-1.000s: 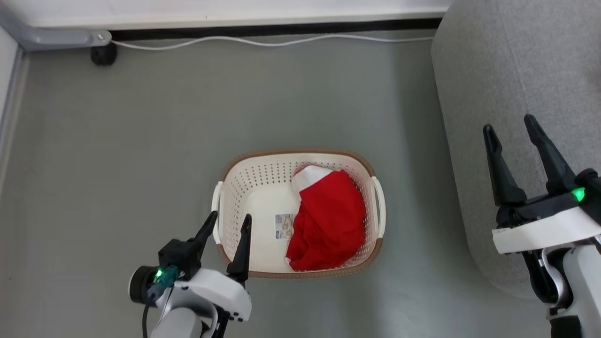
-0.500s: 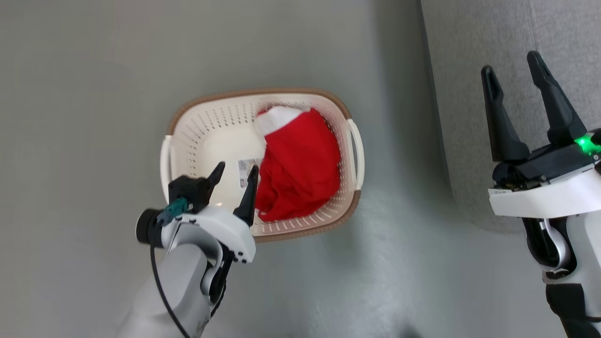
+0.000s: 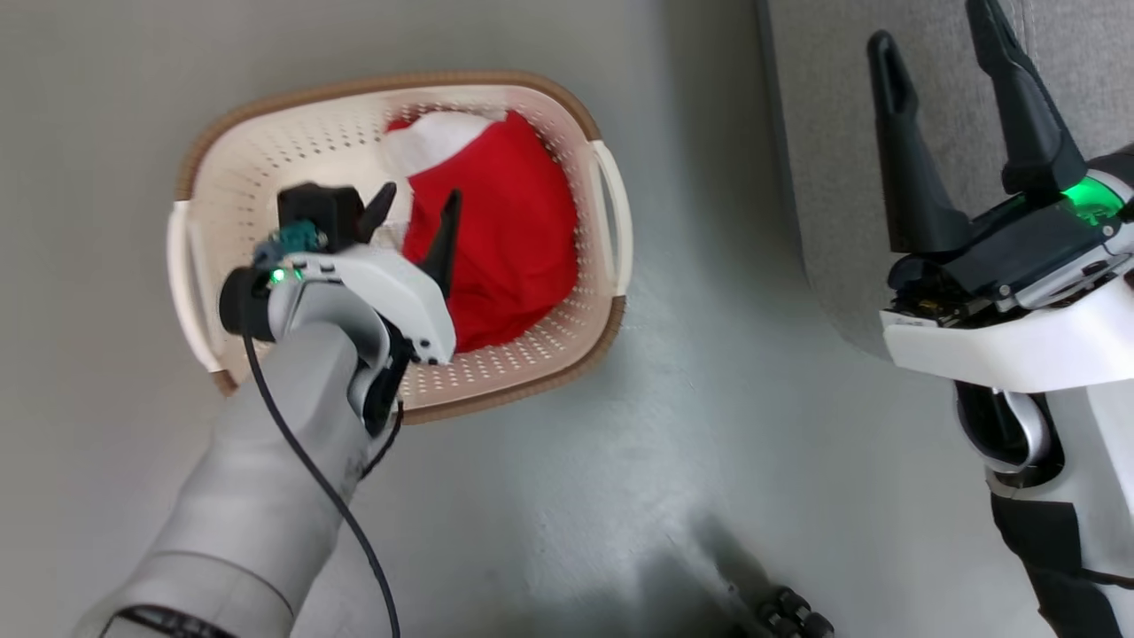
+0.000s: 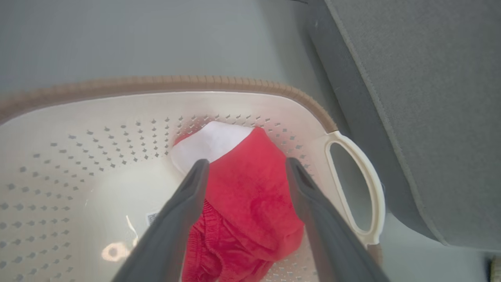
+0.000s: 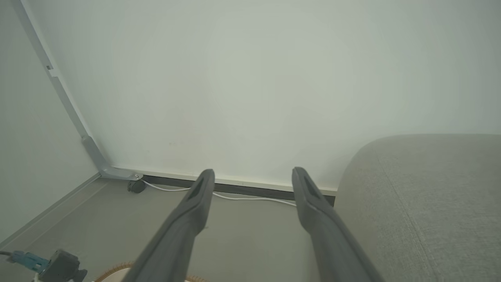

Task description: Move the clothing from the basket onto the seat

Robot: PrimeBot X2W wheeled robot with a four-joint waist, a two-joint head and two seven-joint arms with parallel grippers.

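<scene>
The cream basket (image 3: 602, 213) with a brown rim stands on the floor, its white handle (image 4: 370, 184) toward the sofa. Red clothing (image 3: 514, 221) with a white trim patch (image 4: 213, 143) lies bunched in its right half. My left gripper (image 3: 418, 208) hangs open over the basket, its fingers straddling the red fabric (image 4: 250, 196) without touching it. My right gripper (image 3: 939, 62) is open and empty, held high over the grey sofa (image 3: 833, 133). The sofa seat (image 5: 422, 203) lies to its right.
Grey floor (image 3: 620, 461) surrounds the basket. A wall (image 5: 250, 78) with a dark baseboard and a white cable (image 5: 242, 197) stands behind. A metal bracket with a small black foot (image 5: 135, 186) sits in the corner. A dark object (image 3: 788, 611) lies at the bottom edge.
The head camera has tilted down and shifted, so the basket shows higher and further left. My left gripper has reached from the basket's near rim to over the red clothing. The right gripper stays open.
</scene>
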